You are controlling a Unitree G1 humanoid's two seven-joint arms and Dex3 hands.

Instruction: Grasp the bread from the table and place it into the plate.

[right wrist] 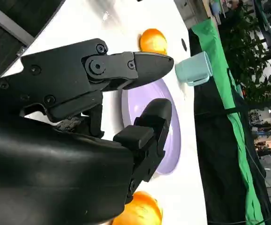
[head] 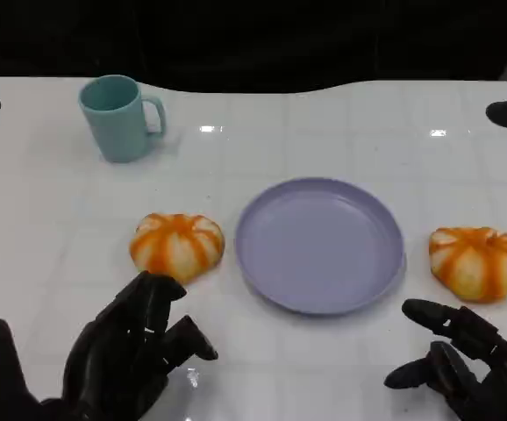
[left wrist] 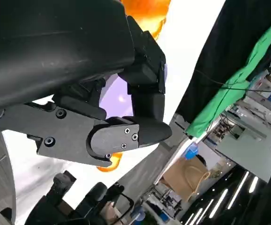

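Observation:
Two orange-and-white striped bread rolls lie on the white table, one on each side of an empty lavender plate (head: 319, 244). The left bread (head: 176, 246) sits just beyond my left hand (head: 135, 346), whose fingers are nearly closed and hold nothing. The right bread (head: 477, 260) lies a little past my right hand (head: 464, 360), which also holds nothing. In the left wrist view, the left hand (left wrist: 126, 108) is in front of the plate (left wrist: 119, 96), with the near bread (left wrist: 145, 9) beside it. In the right wrist view, the right hand (right wrist: 126, 93) is short of the plate (right wrist: 166, 136), close to the right bread (right wrist: 140, 211).
A teal cup (head: 120, 117) stands at the back left of the table, also seen as the cup (right wrist: 194, 69) in the right wrist view. Two black round holes (head: 506, 114) mark the table's far corners. The table's far edge meets a dark background.

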